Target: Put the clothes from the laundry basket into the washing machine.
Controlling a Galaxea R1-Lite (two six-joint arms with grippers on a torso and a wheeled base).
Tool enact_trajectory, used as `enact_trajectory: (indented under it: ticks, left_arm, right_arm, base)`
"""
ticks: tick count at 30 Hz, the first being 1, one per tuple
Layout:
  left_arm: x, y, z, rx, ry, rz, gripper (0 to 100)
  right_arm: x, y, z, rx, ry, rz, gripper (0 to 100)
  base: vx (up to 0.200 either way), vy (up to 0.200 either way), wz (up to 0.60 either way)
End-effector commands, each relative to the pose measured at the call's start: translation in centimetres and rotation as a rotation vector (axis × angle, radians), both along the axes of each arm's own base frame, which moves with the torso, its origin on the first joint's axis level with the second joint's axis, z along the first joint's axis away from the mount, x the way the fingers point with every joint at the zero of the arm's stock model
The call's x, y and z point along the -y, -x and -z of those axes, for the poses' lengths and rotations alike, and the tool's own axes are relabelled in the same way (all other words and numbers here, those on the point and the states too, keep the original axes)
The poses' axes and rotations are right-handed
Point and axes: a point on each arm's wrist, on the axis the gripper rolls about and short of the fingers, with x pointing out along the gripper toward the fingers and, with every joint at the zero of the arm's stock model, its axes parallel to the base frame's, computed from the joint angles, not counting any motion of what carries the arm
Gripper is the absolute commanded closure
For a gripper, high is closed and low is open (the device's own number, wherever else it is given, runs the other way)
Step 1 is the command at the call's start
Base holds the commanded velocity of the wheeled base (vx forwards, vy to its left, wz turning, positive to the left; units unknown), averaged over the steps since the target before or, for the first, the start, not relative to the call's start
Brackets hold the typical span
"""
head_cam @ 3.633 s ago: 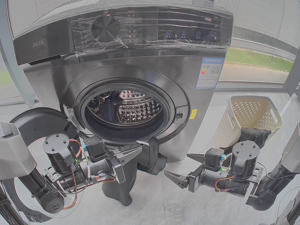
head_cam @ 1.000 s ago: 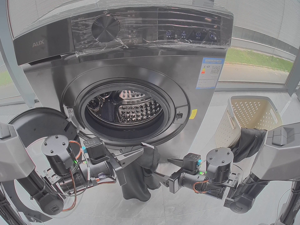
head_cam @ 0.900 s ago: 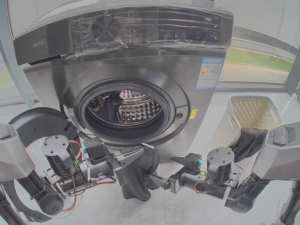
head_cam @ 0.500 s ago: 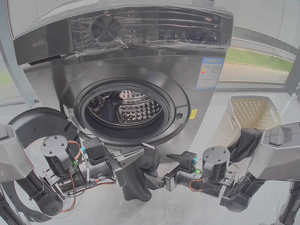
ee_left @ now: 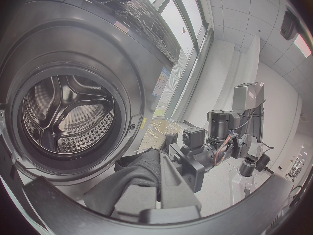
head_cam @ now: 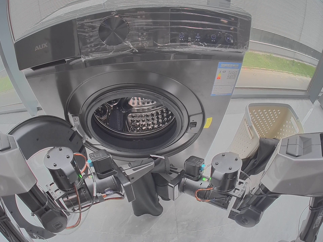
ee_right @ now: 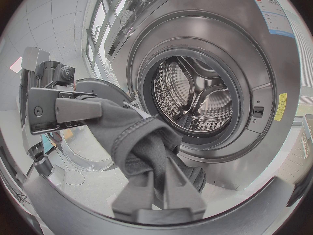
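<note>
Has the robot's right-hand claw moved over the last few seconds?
Yes. The right gripper has travelled toward the robot's left, away from the laundry basket, to the dark garment hanging from the left gripper below the washing machine opening.

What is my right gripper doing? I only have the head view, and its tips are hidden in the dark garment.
Observer: The right wrist view shows the right gripper shut on a fold of the dark garment.
Operator: And the left gripper's hold?
Observer: The left wrist view shows the left gripper shut on bunched fabric of the same garment, in front of the washing machine.
</note>
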Motion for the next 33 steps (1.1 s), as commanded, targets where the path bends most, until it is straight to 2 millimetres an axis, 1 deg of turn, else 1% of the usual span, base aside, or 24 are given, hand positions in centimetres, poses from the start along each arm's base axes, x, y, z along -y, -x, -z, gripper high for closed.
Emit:
enact_trajectory:
  ticks: [1,3,5,9,10,11,12,15,16,18,22,25,28,29,33]
  left_arm:
    - [-0.1,-0.2,0.1,-0.003,-0.003,-0.007,100]
    - [-0.1,-0.2,0.2,-0.005,-0.003,-0.008,100]
    - [-0.2,-0.1,0.1,-0.005,-0.001,-0.011,100]
    - [-0.3,0.0,-0.2,-0.002,0.007,-0.021,100]
    - [-0.2,0.1,-0.2,-0.002,0.007,-0.021,100]
    - [-0.1,0.2,-0.2,0.002,0.007,-0.036,100]
    - [-0.1,0.3,-0.3,0.006,0.004,-0.044,100]
    - [0.0,0.7,-0.2,0.001,-0.001,-0.034,100]
    - [0.0,0.7,-0.2,0.001,-0.001,-0.033,0]
    - [0.0,0.7,-0.3,-0.004,0.006,-0.033,0]
    - [-0.3,0.6,0.0,-0.013,0.000,-0.048,0]
    - [-1.0,0.5,0.3,-0.025,-0.012,-0.076,0]
    - [-1.4,0.7,0.6,-0.039,-0.024,-0.084,0]
    - [-1.7,1.1,0.9,-0.055,-0.036,-0.085,0]
    - [-1.9,1.4,1.6,-0.085,-0.062,-0.086,0]
  right_arm:
    - [0.4,0.4,0.1,-0.011,0.011,0.000,100]
    - [0.6,0.7,0.1,-0.016,0.015,0.000,100]
    - [1.2,1.2,-0.6,-0.012,0.008,-0.002,100]
    - [1.5,1.4,-2.0,0.013,-0.027,0.001,100]
    - [1.5,1.4,-2.0,0.015,-0.029,0.000,100]
    - [1.5,1.4,-2.7,0.040,-0.060,-0.003,100]
    - [1.6,1.4,-2.9,0.054,-0.073,-0.007,100]
    - [1.9,1.4,-3.1,0.059,-0.078,-0.003,100]
    - [2.1,1.6,-3.2,0.057,-0.076,-0.001,100]
    - [2.3,1.7,-3.1,0.051,-0.067,0.000,100]
    - [2.6,1.8,-3.6,0.060,-0.074,0.009,100]
    - [3.0,1.7,-4.1,0.068,-0.079,0.021,100]
    - [3.3,1.6,-4.2,0.070,-0.080,0.032,100]
    - [3.6,1.6,-4.2,0.064,-0.074,0.040,100]
    - [3.9,1.9,-4.4,0.067,-0.076,0.038,100]
  base:
    - [0.000,0.000,0.00]
    - [0.000,0.000,0.00]
    - [0.000,0.000,0.00]
    - [0.000,0.000,0.00]
    - [0.000,0.000,0.00]
    - [0.000,0.000,0.00]
    - [0.000,0.000,0.00]
    - [0.000,0.000,0.00]
    - [0.000,0.000,0.00]
    - [0.000,0.000,0.00]
    - [0.000,0.000,0.00]
    - [0.000,0.000,0.00]
    - [0.000,0.000,0.00]
    - [0.000,0.000,0.00]
    - [0.000,0.000,0.00]
